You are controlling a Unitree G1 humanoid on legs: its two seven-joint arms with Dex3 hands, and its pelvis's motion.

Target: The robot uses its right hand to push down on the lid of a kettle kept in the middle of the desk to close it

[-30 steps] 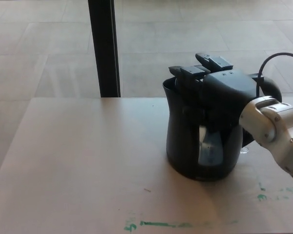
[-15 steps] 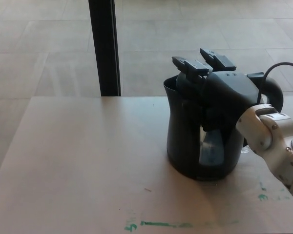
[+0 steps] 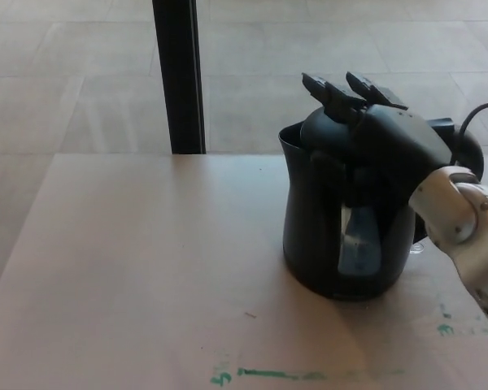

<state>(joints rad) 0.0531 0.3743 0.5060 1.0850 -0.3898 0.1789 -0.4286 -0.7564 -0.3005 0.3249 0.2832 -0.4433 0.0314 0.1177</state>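
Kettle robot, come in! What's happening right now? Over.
Right hand on top of the kettle, fingers tilted up. Left hand not in view. Lid hidden under the hand; can't tell if closed. Desk around the kettle unobstructed.

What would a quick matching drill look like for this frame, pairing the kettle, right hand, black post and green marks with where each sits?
Things:
1. kettle
2. right hand
3. black post
4. green marks

Places:
A. along the desk's near edge
B. beyond the desk's far edge
C. on the desk, right of centre
D. on top of the kettle

Pairs: 1-C, 2-D, 3-B, 4-A
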